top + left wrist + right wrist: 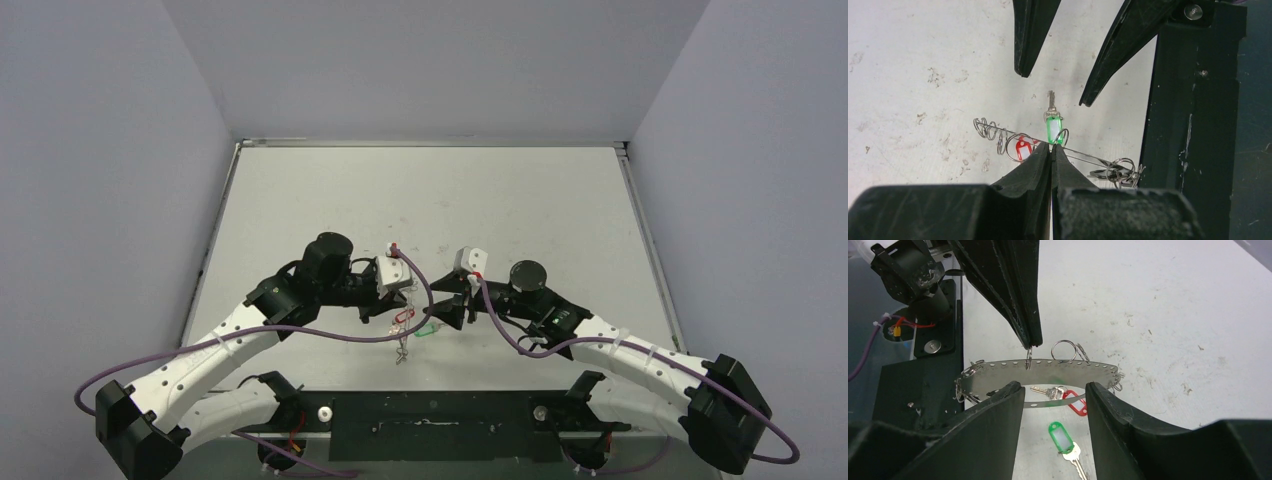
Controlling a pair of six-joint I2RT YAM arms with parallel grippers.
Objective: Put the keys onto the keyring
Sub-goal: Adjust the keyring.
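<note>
One keyring (1048, 366) near the tabletop's (1173, 315) near edge, pinched in the closed left gripper (1030, 343). Count two: red-tagged key (1076, 406), green-tagged key (1063, 436). Right gripper (1054, 386) half open, empty.

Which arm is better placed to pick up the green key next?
Probably the right arm: the right pincer stands open over the green key, while the left pincer is shut on the keyring.
</note>
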